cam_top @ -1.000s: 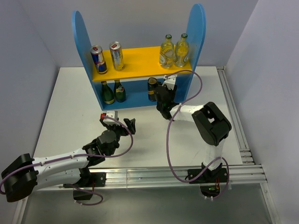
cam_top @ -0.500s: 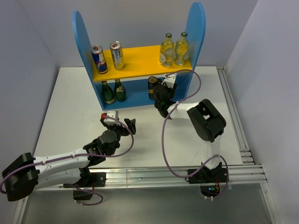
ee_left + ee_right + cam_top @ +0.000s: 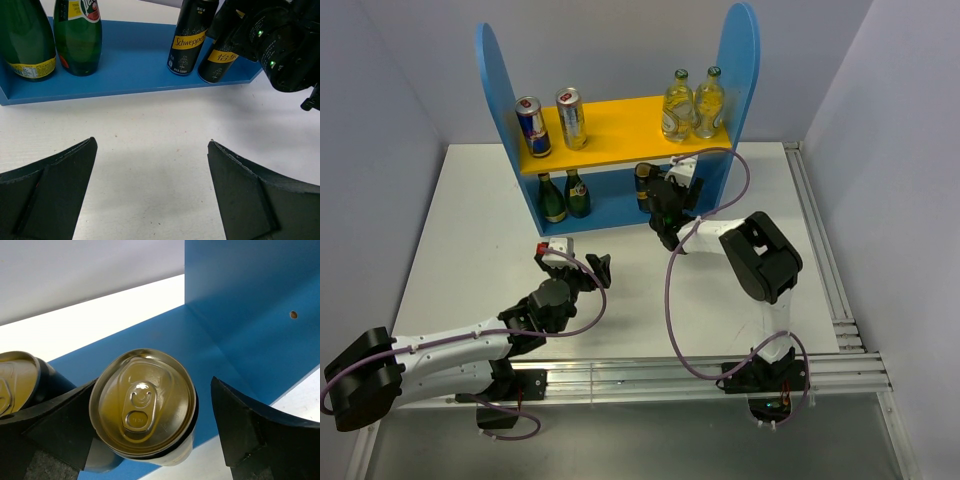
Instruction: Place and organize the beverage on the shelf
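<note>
The blue shelf (image 3: 740, 60) has a yellow upper board (image 3: 620, 125) with two blue-and-silver cans (image 3: 530, 127) on the left and two clear bottles (image 3: 677, 108) on the right. One black-and-gold can (image 3: 190, 35) stands on the blue lower level (image 3: 130, 75). A second black-and-gold can (image 3: 142, 407) leans at its front edge, also seen in the left wrist view (image 3: 220, 60). My right gripper (image 3: 150, 405) is open around this can; the left finger touches it and the right finger stands apart. My left gripper (image 3: 152, 145) is open and empty over the table.
Two green bottles (image 3: 551, 198) stand at the left of the lower level. The shelf's right side panel (image 3: 250, 290) is close beside my right gripper (image 3: 665, 205). My left gripper (image 3: 572, 262) hovers over white table in front of the shelf.
My right gripper has moved a little farther in toward the shelf's lower level with the can between its fingers. The left arm has not moved.
</note>
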Tool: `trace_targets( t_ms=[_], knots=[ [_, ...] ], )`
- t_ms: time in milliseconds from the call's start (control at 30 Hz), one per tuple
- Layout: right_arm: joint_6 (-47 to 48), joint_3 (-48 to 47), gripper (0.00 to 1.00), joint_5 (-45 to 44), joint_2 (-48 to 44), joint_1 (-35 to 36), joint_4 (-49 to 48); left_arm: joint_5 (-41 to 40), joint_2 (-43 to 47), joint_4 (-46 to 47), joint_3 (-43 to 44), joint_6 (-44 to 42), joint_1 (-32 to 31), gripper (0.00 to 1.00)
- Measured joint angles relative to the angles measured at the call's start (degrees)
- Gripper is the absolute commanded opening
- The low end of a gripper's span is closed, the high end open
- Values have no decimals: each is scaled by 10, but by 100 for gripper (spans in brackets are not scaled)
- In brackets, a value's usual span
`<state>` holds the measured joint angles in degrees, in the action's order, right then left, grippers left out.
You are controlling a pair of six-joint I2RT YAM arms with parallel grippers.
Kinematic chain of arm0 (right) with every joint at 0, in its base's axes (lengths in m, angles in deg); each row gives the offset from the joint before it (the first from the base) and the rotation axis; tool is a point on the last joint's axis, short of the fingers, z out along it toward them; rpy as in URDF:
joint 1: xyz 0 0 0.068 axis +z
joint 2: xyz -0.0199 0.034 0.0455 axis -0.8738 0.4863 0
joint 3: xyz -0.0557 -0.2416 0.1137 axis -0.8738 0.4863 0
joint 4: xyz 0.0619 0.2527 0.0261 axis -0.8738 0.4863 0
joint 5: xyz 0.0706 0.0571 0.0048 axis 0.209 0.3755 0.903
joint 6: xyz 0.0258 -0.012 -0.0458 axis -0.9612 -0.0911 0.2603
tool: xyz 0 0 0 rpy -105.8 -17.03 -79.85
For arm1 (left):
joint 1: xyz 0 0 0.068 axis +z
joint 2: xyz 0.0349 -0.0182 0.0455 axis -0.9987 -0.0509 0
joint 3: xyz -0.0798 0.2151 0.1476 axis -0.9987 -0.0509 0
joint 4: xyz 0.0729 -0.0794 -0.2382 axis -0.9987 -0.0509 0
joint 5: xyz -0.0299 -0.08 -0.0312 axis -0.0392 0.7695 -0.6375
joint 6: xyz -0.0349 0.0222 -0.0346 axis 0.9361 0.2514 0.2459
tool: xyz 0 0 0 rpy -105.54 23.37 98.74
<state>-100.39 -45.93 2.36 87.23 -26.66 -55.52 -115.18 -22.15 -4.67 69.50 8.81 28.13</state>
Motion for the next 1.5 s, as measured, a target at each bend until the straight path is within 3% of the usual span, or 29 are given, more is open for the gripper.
trace_targets(
  t_ms=[200,600,900,1000,1200,1367,1500],
  knots=[
    [-2,7,93,5,-11,0,-1,0,0,0,0,0,0,99],
    [-36,94,93,4,-132,10,2,0,0,-2,0,0,0,99],
    [-69,174,91,-26,-248,106,65,0,3,-21,1,4,0,99],
    [-109,189,91,-32,-319,159,143,0,12,-59,14,10,0,99],
    [-202,177,91,-5,-523,271,402,1,41,-275,159,56,-2,99],
    [-254,52,93,-44,-646,345,671,5,86,-451,325,82,-7,99],
    [-265,-49,100,-45,-711,350,799,-1,126,-547,432,85,-7,99]
  ],
)
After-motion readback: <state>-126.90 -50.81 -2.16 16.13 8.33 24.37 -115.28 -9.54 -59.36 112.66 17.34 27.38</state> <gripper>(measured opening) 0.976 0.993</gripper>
